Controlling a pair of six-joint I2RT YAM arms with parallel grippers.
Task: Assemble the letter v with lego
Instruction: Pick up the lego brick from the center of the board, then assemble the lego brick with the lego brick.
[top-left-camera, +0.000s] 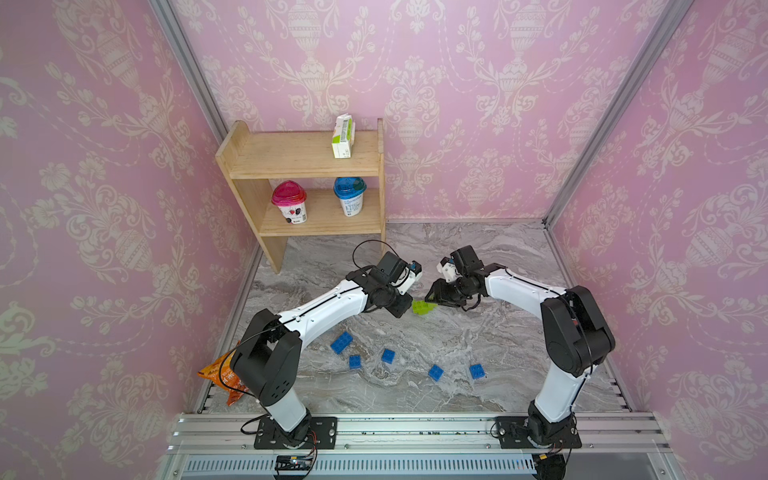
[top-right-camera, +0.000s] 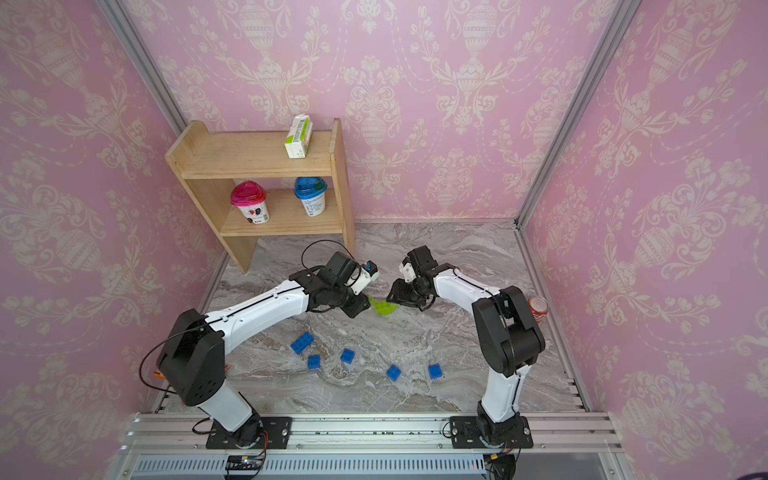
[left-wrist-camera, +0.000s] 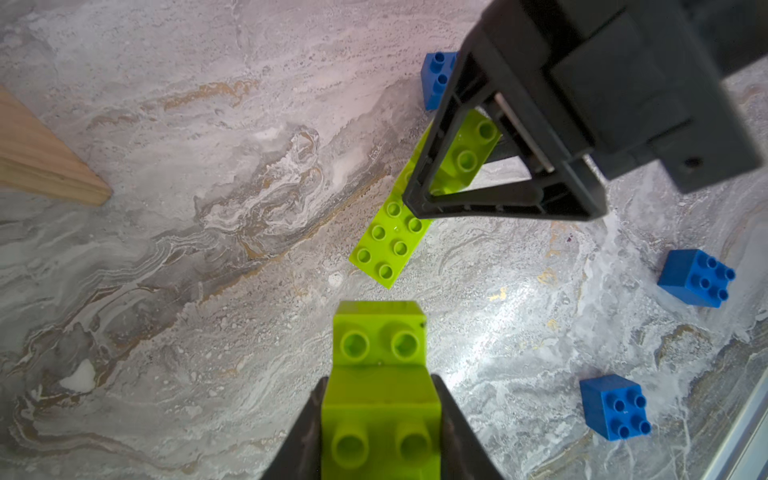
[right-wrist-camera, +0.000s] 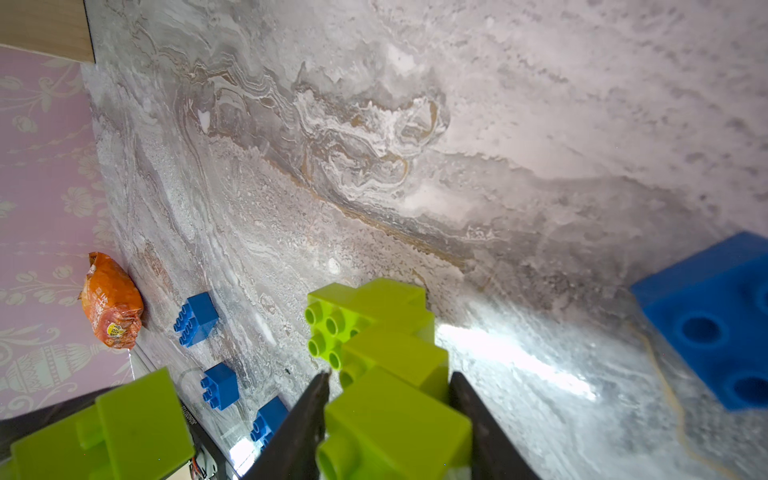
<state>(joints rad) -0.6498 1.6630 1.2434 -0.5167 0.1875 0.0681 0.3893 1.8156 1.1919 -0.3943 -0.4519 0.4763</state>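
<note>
Mid-table: left gripper (left-wrist-camera: 379, 380) clamps a short lime-green lego stack (left-wrist-camera: 380, 345), right gripper (right-wrist-camera: 390, 376) clamps a stepped lime-green lego chain (right-wrist-camera: 374, 307). Glossy studded plastic blocks. Five blue lego bricks (top-left-camera: 388, 356) lie loose nearer the front edge of the marble-patterned table (top-left-camera: 478, 257).

No text or label can be read.

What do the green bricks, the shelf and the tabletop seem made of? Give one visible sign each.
The green bricks look like glossy moulded plastic: even colour, crisp studs. The shelf looks like pale bare wood: visible grain. The tabletop is veined like marble, with glare; stone or print, I cannot tell.
</note>
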